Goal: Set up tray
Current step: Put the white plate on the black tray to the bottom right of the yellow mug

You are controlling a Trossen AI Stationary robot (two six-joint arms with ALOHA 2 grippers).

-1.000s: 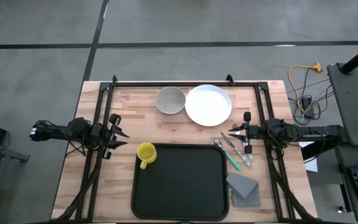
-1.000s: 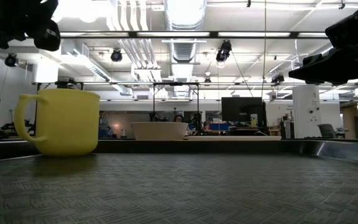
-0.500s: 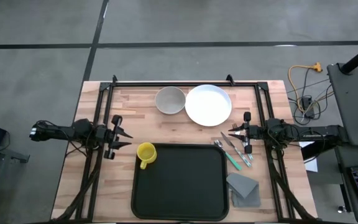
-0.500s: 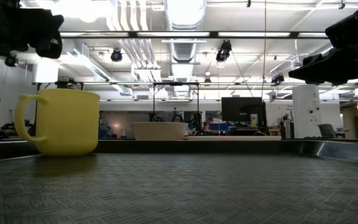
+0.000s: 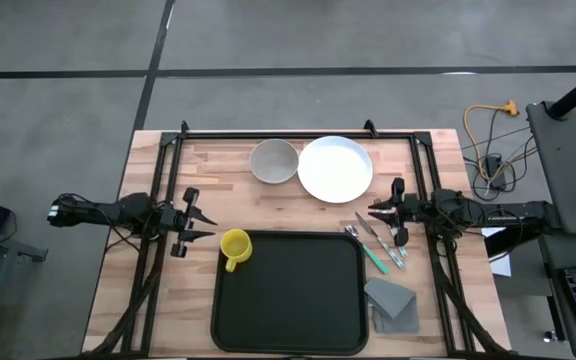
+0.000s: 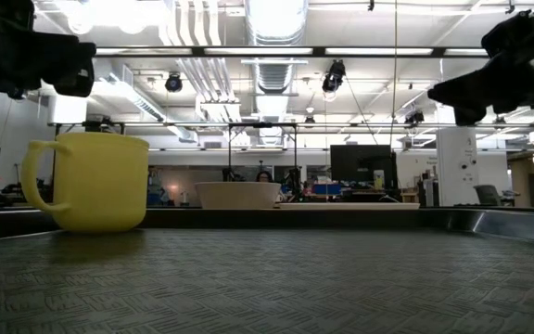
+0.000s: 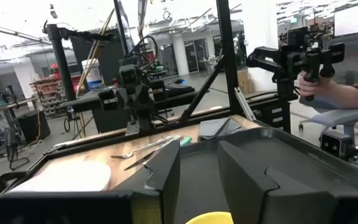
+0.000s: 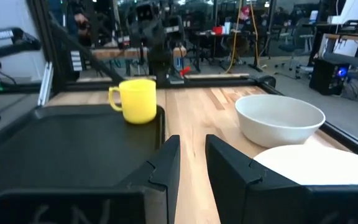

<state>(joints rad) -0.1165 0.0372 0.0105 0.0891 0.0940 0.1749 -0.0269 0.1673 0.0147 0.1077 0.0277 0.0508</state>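
High view: yellow mug (image 5: 234, 246) on tray (image 5: 288, 330); left gripper (image 5: 200, 224) parted, empty; right gripper (image 5: 376, 211) slightly parted, empty.

Left end effector (image 5: 200, 223) hovers open by the counter's left edge; right end effector (image 5: 376, 211), fingers slightly parted, by the right edge.

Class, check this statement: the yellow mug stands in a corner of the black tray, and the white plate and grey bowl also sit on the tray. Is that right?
Not quite. The yellow mug does stand in a corner of the black tray, but the white plate and grey bowl sit on the bare wooden table beyond the tray, not on it. The high view shows this.
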